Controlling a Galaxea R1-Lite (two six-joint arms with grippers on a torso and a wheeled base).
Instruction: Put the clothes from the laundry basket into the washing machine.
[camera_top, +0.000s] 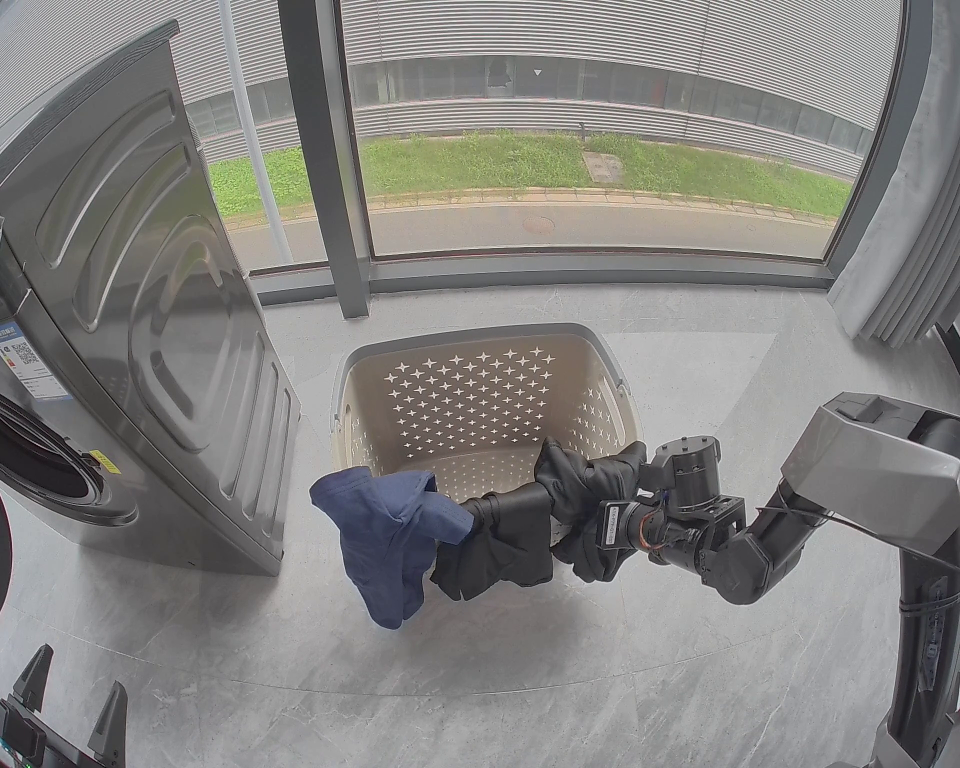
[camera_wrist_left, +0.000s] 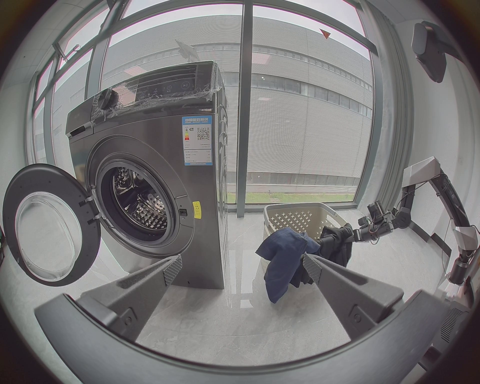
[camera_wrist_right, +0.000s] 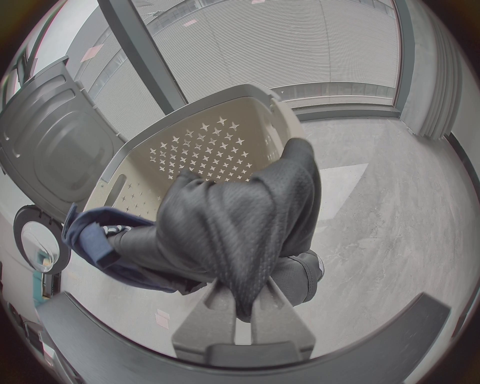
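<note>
Finds right gripper (camera_wrist_right: 244, 296) clamped tight on a crumpled black fabric garment (camera_top: 505, 535), navy blue cloth (camera_top: 385, 545) hanging off its left end, over the near rim of the cream perforated plastic laundry basket (camera_top: 480, 335); left gripper (camera_wrist_left: 241, 262) spread wide, empty; carry to the open grey washing machine (camera_wrist_left: 205, 200) at left judged outstanding.

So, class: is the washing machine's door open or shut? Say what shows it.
Open. The door stands swung aside from the washing machine, baring the drum.

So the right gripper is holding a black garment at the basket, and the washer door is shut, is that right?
No: the washer door is open, as the left wrist view shows. The right gripper does hold the black garment at the basket.
</note>
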